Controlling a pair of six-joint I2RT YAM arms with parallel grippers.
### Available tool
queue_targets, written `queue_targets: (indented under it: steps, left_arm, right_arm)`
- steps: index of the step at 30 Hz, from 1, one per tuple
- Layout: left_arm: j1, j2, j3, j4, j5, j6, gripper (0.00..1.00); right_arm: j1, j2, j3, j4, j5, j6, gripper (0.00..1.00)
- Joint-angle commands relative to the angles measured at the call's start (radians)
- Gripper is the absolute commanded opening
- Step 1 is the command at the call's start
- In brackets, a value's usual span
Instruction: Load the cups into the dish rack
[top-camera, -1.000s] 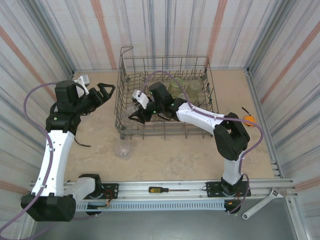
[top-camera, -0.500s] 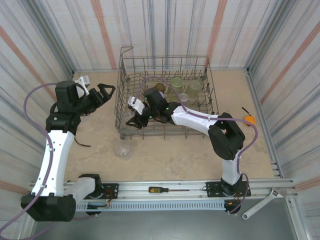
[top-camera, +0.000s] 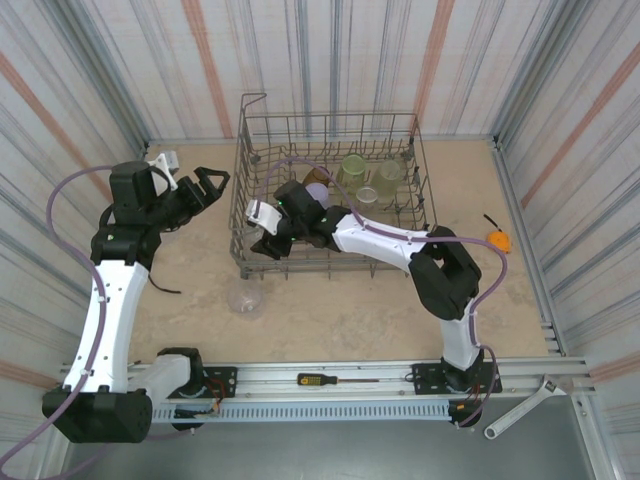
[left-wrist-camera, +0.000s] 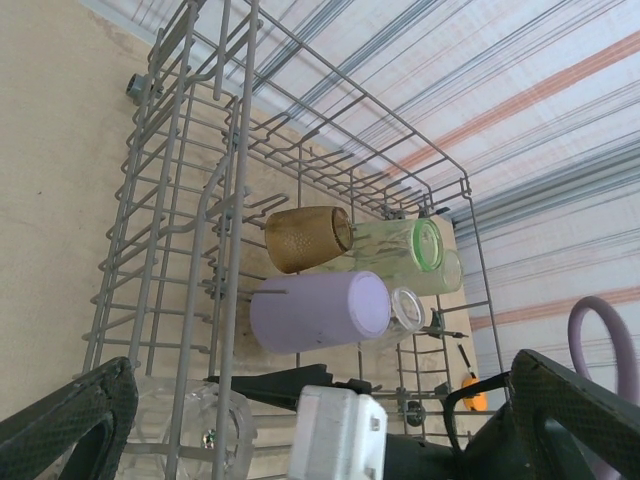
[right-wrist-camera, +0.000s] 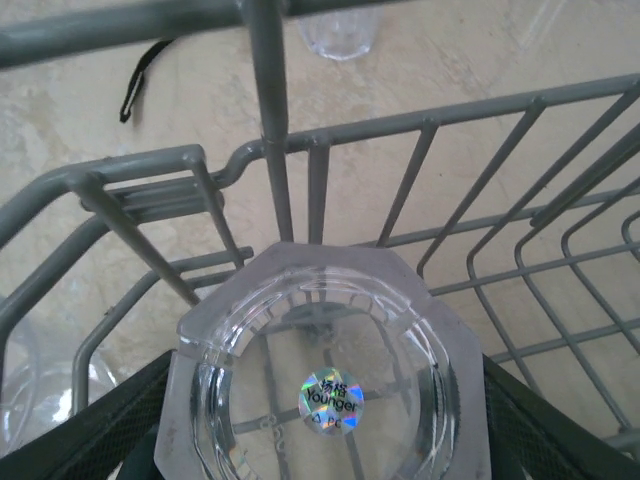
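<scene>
Left pincer (top-camera: 212, 184): jaws spread wide and holding nothing, it hangs above the tabletop (top-camera: 350, 310) just left of the dish rack (top-camera: 330, 130).
Loose cup (top-camera: 245, 300): a clear tumbler sits on the tabletop, just in front of the rack's near-left corner and outside it.
Right pincer (top-camera: 268, 240): reaching into the rack's near-left corner, it is clamped on a clear cup (right-wrist-camera: 320, 330) whose base faces the wrist camera.
Loaded cups: an amber cup (left-wrist-camera: 308, 238), a lavender cup (left-wrist-camera: 318, 312) and a green cup (left-wrist-camera: 395, 245) are bunched close together in the middle of the rack, with paler ones beside them toward the right.
Step in hand: judged to be the placing of the clear cup, which is low among the wires beside the near wall.
Next move: it likely calls for settling the cup between the tines, parting the jaws and backing out without snagging the wall wires. The loose cup would then be left to fetch.
Writing: a round holographic sticker (right-wrist-camera: 330, 397) on the clear cup's base reads "Younger". The smaller print under it is too fine to read.
</scene>
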Motion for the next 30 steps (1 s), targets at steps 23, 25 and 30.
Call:
queue_targets:
  steps: [23, 25, 30]
  left_arm:
    - [0.016, -0.036, 0.004, -0.024, 0.015, 0.027, 0.99]
    - [0.016, -0.038, 0.005, -0.024, 0.016, 0.026, 0.99]
    - [0.019, -0.042, 0.009, -0.025, 0.019, 0.028, 0.99]
  right_arm:
    - [0.039, 0.019, 0.079, -0.136, 0.07, 0.047, 0.84]
    - [0.039, 0.017, 0.092, -0.134, 0.072, 0.077, 0.86]
    - [0.039, -0.009, 0.086, -0.102, 0.068, 0.126, 0.92]
